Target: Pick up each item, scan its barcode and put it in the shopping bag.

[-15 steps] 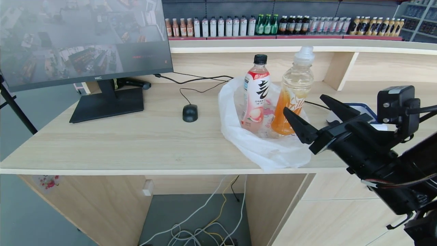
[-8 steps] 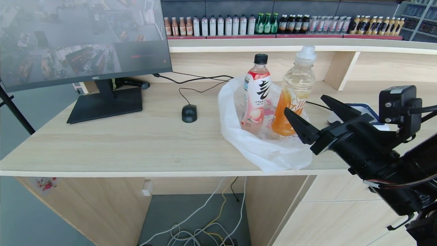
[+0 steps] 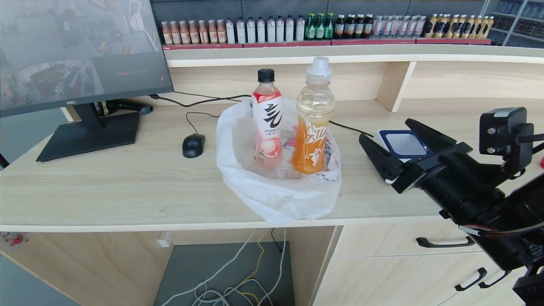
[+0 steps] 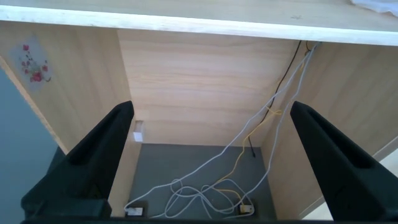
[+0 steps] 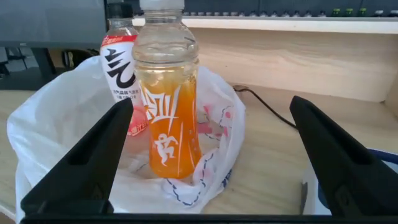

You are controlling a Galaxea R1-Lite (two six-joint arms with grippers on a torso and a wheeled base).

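A white shopping bag (image 3: 276, 191) sits on the wooden desk (image 3: 127, 182) near its front edge. Two bottles stand upright in it: a pink drink with a black cap (image 3: 267, 123) and an orange drink with a white cap (image 3: 312, 131). My right gripper (image 3: 384, 130) hangs open to the right of the bag, in front of a blue-rimmed scanner (image 3: 403, 142), holding nothing. The right wrist view looks between its open fingers (image 5: 93, 155) at the orange bottle (image 5: 168, 124), the pink bottle (image 5: 121, 68) and the bag (image 5: 56, 124). My left gripper (image 4: 211, 109) is open below the desk top.
A monitor (image 3: 76, 55) stands at the back left, with a black mouse (image 3: 193, 145) and its cable beside the bag. A raised counter with a row of bottles (image 3: 323, 27) runs behind. Loose cables (image 3: 238, 280) lie under the desk. Drawers with handles (image 3: 444, 243) are at the right.
The camera has swung right, so everything on the desk sits further left in the picture. My open right gripper now stands clear of the orange bottle, over by the scanner.
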